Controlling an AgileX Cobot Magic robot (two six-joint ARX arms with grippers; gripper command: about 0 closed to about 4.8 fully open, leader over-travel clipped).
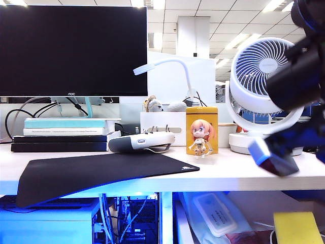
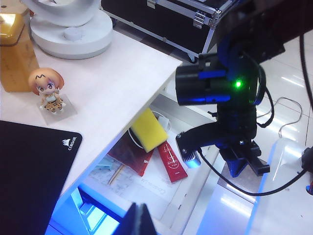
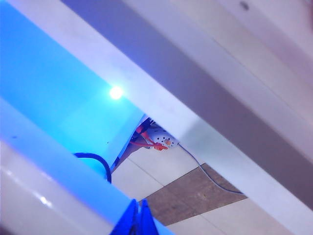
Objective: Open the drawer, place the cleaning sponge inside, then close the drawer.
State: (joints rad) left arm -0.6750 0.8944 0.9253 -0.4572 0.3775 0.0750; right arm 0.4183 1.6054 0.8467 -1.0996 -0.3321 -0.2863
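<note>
Cleaning sponge (image 1: 297, 227) in drawer (image 2: 161, 196) under desk (image 1: 228, 175) (right side), figurine (image 1: 201, 138) before tin (image 1: 201, 118)

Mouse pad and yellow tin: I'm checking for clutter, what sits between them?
A small figurine on a clear base stands between the mouse pad and yellow tin; the left wrist view shows it.

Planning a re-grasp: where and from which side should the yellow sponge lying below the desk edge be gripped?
Pinch the cleaning sponge across its long edges near the exposed end, from above on the open side: it lies flat, yellow up, one end under the desk edge. Right end effector, shut, hangs off the desk's edge; left end effector hovers above its front edge.
</note>
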